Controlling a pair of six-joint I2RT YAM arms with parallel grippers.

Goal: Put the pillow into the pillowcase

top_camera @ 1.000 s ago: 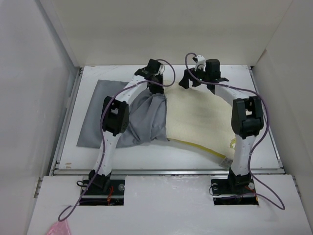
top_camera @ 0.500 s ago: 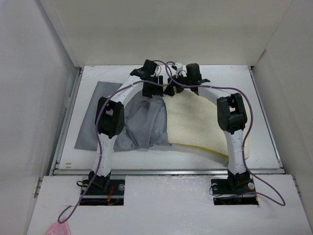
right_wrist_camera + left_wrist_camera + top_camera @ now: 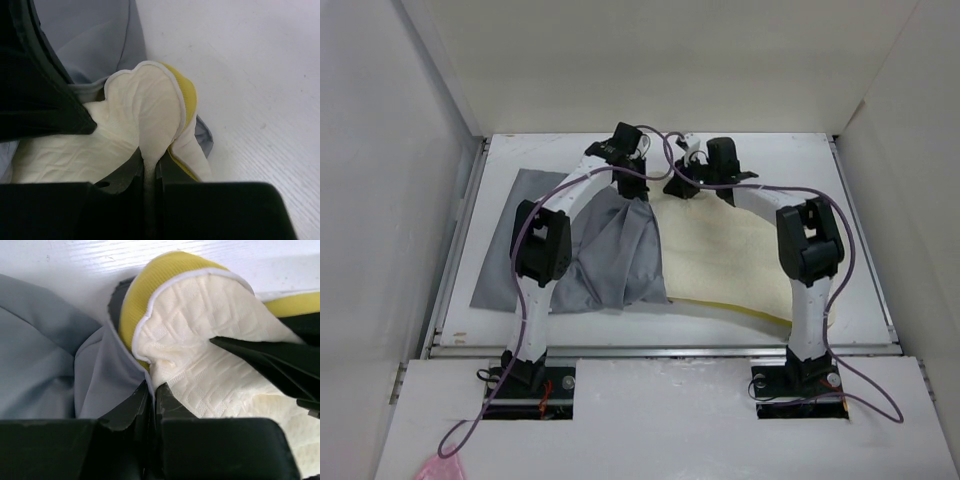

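The cream quilted pillow (image 3: 725, 250) with a yellow edge band lies right of centre, its left end inside the mouth of the grey pillowcase (image 3: 605, 255). Both grippers meet at the pillow's far left corner. My left gripper (image 3: 640, 188) is shut on the pillowcase's hem (image 3: 125, 375), right beside the yellow-banded pillow corner (image 3: 180, 315). My right gripper (image 3: 677, 188) is shut on a pinch of the pillow's cream fabric (image 3: 150, 115). In the right wrist view, the pillowcase (image 3: 95, 35) shows behind that corner. The pillow's part inside the case is hidden.
The flat empty end of the pillowcase (image 3: 505, 250) stretches toward the left wall. White walls enclose the table (image 3: 800, 160) on three sides, and a metal rail (image 3: 660, 350) runs along its front edge. A pink object (image 3: 440, 466) lies at the bottom left by the arm bases.
My right gripper swung left from above the pillow's far edge to its left corner and shut on it. My left gripper opened briefly and shut again on the hem.
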